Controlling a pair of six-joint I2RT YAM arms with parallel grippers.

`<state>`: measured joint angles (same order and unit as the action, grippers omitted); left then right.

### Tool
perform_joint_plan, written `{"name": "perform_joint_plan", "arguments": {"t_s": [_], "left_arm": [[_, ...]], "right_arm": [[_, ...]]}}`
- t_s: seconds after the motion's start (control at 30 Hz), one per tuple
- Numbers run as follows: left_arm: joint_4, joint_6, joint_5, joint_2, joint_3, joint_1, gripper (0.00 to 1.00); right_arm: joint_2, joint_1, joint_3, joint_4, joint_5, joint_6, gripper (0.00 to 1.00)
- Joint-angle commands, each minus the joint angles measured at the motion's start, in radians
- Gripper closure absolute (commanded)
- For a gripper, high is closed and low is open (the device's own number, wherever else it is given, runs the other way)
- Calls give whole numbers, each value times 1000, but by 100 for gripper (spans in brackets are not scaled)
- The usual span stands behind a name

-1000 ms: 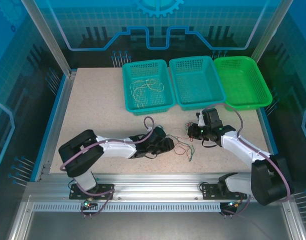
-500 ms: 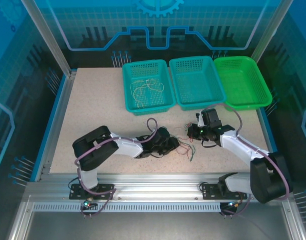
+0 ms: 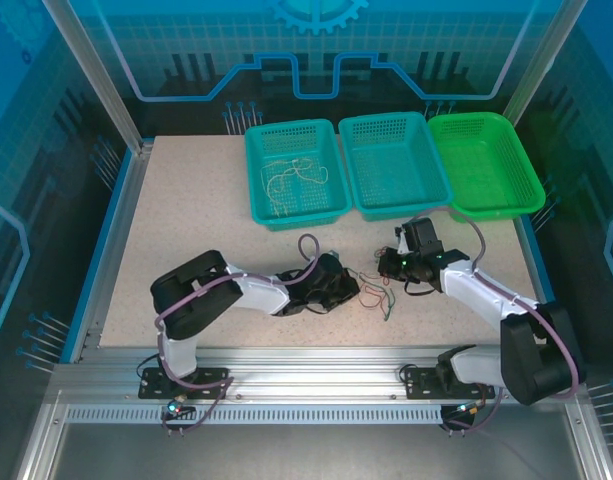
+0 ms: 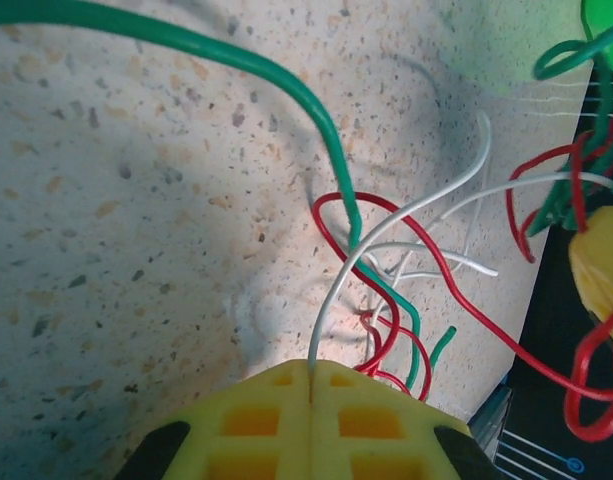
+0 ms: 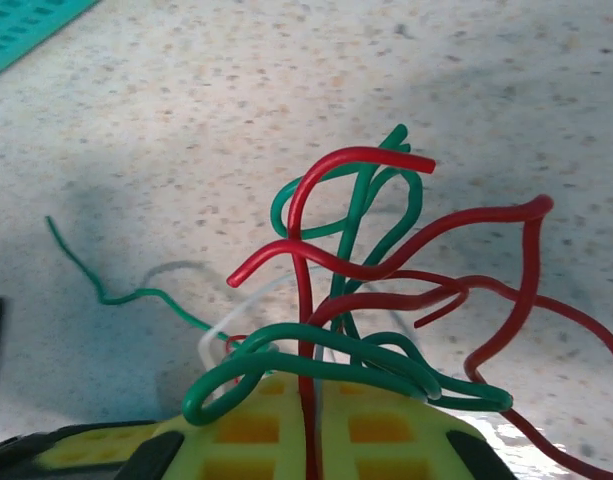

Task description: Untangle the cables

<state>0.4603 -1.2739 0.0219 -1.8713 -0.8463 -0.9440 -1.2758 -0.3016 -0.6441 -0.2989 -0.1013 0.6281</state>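
Within the last second the left claw (image 4: 311,388) has been brought up to the tangle and clenched on a white wire (image 4: 406,215). The right claw (image 5: 311,400) is kept shut on the red and green loops (image 5: 356,260). The cables (image 3: 374,290), at the lower centre of the worktop (image 3: 186,220), are judged ready to be drawn apart.

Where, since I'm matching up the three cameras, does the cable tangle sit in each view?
Top external: the cables lie toward the front middle of the table.
Left wrist: centre-right, with a white strand pinched in the left gripper at the bottom edge.
Right wrist: centre, red and green loops rising from the right gripper at the bottom edge.
Shared landmark: the speckled table beneath them.
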Motion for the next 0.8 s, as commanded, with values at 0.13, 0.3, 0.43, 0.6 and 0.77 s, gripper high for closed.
{"name": "perform_joint_plan", "arguments": {"t_s": [0.13, 0.3, 0.43, 0.6, 0.77], "left_arm": [[-85, 228, -60, 230, 39, 55, 100], [-173, 364, -28, 317, -10, 65, 100], [-183, 410, -2, 327, -39, 62, 100], [-226, 486, -21, 372, -71, 62, 100], [-302, 571, -34, 434, -120, 62, 100]], "right_arm": [[-8, 124, 23, -69, 140, 101, 81], [-14, 136, 13, -62, 11, -1, 57], [90, 103, 20, -75, -9, -43, 44], [203, -28, 36, -84, 114, -50, 40], [102, -134, -6, -79, 224, -52, 39]]}}
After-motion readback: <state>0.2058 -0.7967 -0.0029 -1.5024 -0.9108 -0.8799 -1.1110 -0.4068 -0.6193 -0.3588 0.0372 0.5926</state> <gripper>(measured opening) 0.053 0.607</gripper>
